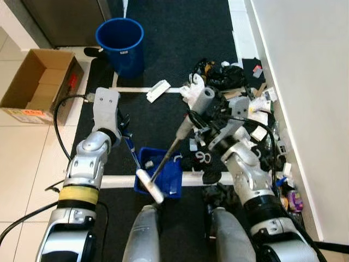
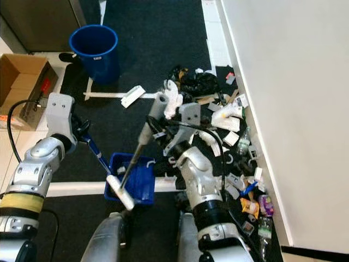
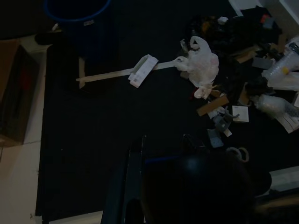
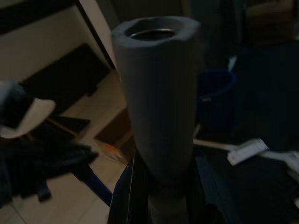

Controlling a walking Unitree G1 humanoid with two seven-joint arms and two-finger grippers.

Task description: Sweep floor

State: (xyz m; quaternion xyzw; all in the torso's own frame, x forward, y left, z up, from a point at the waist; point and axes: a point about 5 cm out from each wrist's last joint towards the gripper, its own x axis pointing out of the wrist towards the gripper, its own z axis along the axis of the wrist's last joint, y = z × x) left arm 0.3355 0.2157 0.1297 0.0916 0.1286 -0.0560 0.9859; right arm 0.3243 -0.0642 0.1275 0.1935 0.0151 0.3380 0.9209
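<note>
right claw [image 1: 192,121] was clamped around the grey foam grip of the hand broom [image 1: 175,143], high on the shaft. judged reason: a top hold lets the wrist swing the white brush head [image 1: 149,185] low while the arm stays clear of the litter. the shaft slanted down and toward the robot's left, with the brush head sitting at the near lip of the blue dustpan [image 1: 162,172].

left claw [image 1: 124,132] was pinched on the dustpan's blue handle, which ran down into the pan. the pan rested on the black floor mat [image 1: 174,38], straddling a white strip just ahead of the robot's legs. judged reason: pan braced steady and low so the brush can pull scraps into it. a few pale scraps already lay inside.

litter pile [image 1: 240,103] was heaped along the white wall [image 1: 311,82] on the robot's right: black bags, white plastic, cardboard bits, wrappers. it sat beside the pan and beyond it, mostly apart from it. a white carton [image 1: 158,90] lay alone farther out on the mat.

blue bin [image 1: 120,46] stood upright at the far edge of the mat, well apart from the pan; likely the tipping point. open cardboard box [image 1: 37,84] sat on the tiles to the left.

broom look: slim dark metal shaft, thick grey foam sleeve with an open tube end, short white head.
</note>
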